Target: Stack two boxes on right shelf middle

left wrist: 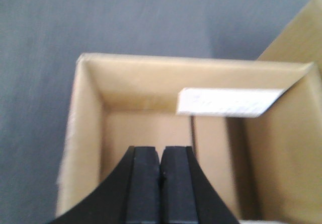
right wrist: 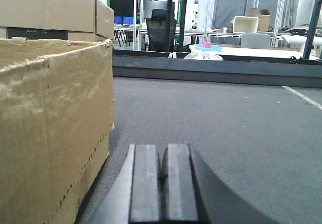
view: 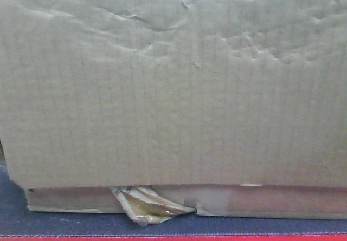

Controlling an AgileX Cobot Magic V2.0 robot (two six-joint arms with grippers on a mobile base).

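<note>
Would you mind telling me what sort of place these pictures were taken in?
Most likely an indoor lab or workshop hall rather than a home. There is a grey carpeted floor, a black office chair beside long worktables, tall metal frames behind them, and a cardboard box standing on the carpet.

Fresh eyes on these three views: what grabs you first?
A dented brown cardboard box wall nearly fills the front view, crumpled yellowish tape poking out under its lower edge. In the left wrist view the shut left gripper hangs over an open-topped cardboard box with a white label near its far rim. The shut right gripper sits low over grey carpet beside a torn-edged cardboard box.
</note>
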